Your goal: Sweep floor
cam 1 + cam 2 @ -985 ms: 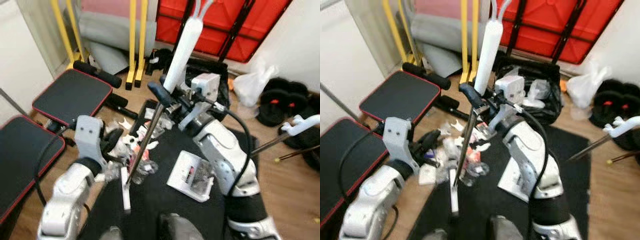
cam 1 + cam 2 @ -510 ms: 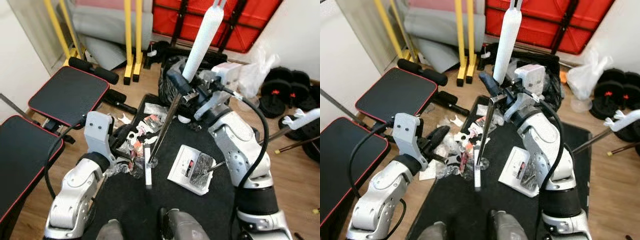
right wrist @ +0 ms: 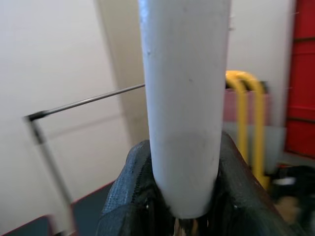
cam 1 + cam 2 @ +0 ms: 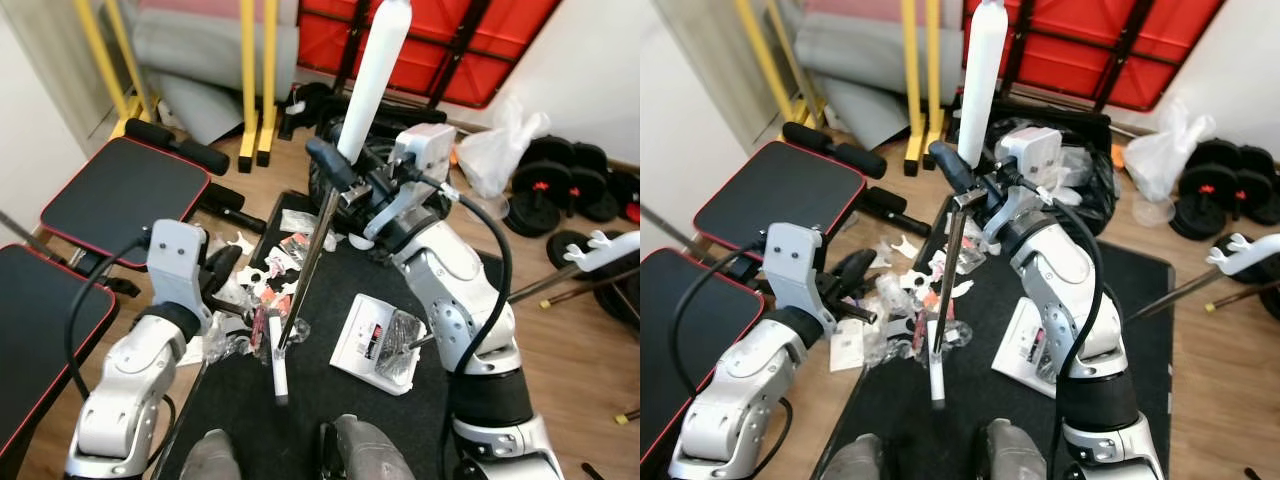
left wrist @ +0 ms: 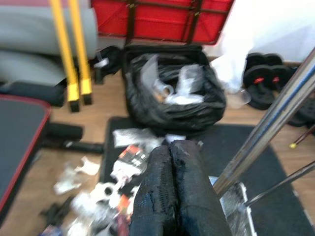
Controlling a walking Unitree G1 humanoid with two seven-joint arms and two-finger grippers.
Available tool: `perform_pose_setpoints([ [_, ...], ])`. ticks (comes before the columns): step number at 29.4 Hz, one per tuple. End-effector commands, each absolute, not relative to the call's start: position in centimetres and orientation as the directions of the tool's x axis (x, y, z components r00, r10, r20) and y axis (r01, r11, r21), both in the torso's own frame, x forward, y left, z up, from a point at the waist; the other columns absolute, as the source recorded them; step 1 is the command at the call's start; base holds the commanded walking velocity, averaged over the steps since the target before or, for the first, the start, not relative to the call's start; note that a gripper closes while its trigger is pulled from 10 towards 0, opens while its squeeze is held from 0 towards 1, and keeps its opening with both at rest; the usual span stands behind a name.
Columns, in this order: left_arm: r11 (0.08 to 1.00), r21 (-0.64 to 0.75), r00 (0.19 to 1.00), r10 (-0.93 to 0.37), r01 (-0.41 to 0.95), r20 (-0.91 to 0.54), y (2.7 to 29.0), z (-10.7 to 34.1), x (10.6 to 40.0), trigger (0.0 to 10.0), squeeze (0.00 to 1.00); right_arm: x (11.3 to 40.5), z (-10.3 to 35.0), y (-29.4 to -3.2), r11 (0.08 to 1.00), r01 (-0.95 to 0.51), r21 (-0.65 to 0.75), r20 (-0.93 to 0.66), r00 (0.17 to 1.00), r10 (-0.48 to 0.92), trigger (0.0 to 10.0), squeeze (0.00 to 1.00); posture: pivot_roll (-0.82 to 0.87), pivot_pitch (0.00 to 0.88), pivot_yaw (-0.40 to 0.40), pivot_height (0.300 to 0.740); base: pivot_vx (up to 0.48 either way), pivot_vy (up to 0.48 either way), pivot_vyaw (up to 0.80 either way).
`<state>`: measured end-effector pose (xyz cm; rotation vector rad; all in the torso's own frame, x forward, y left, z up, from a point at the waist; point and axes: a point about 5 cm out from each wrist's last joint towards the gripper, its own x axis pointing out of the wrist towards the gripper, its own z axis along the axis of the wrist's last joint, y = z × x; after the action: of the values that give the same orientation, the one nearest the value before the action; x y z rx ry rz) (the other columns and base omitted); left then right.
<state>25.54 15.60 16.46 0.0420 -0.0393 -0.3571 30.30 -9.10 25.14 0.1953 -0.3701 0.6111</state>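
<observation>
My right gripper [image 4: 338, 178] is shut on a broom where its white handle [image 4: 374, 70] meets the metal shaft [image 4: 305, 270]. The shaft slants down to a narrow white head [image 4: 277, 360] on the black mat [image 4: 330, 410]. In the right wrist view the fingers [image 3: 125, 196] clamp the white handle [image 3: 184, 98]. A pile of litter [image 4: 262, 290], paper scraps and wrappers, lies at the mat's left edge just beyond the head. My left gripper [image 4: 222, 266] hovers high above this pile, shut and holding nothing; its fingers [image 5: 170, 187] are pressed together.
A white dustpan [image 4: 378, 345] lies on the mat to the right of the shaft. A stuffed black bag [image 5: 170, 93] stands beyond the mat. Black padded benches [image 4: 120, 190] are on the left, yellow poles [image 4: 255, 80] behind, weights [image 4: 560, 185] and a white bag [image 4: 490, 150] on the right.
The whole view has shifted with the camera. The broom's handle leaned right half a second ago and now stands steeper. The left gripper stays shut above the litter.
</observation>
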Motion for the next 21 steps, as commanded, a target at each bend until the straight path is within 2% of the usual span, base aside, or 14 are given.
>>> perform_pose_setpoints([
  [1,0.921,0.025,0.921,-0.388,0.388,0.014,14.8,16.0,25.3,10.0,0.00,30.1,25.7,-9.7,0.816,-0.576,0.057,0.436,0.749,0.499,10.0,0.00,-0.15,0.250,-0.154,0.740,0.277,0.000,0.00],
  [5,0.921,0.029,0.921,-0.389,0.389,0.016,14.8,16.1,25.4,10.0,0.00,30.1,25.9,-9.7,0.811,-0.582,0.057,0.448,0.741,0.500,10.0,0.00,-0.15,0.251,-0.155,0.740,0.278,0.000,0.00],
  [10,0.898,0.049,0.899,-0.438,0.437,0.016,14.1,16.4,24.7,10.0,0.00,30.5,25.5,-9.9,0.821,-0.571,0.019,0.427,0.747,0.509,10.0,0.00,-0.15,0.271,-0.162,0.740,0.000,0.000,0.00],
  [14,0.884,0.014,0.884,-0.468,0.468,0.011,13.6,16.7,24.2,10.0,0.00,30.8,25.6,-10.3,0.831,-0.556,0.005,0.436,0.749,0.499,10.0,0.00,-0.15,0.295,-0.166,0.740,0.000,0.000,0.00],
  [21,0.893,0.052,0.894,-0.448,0.447,0.000,13.5,16.8,23.4,10.0,0.00,31.6,26.3,-11.1,0.842,-0.540,0.007,0.466,0.747,0.475,10.0,0.00,-0.15,0.343,-0.177,0.740,0.000,0.000,0.00],
])
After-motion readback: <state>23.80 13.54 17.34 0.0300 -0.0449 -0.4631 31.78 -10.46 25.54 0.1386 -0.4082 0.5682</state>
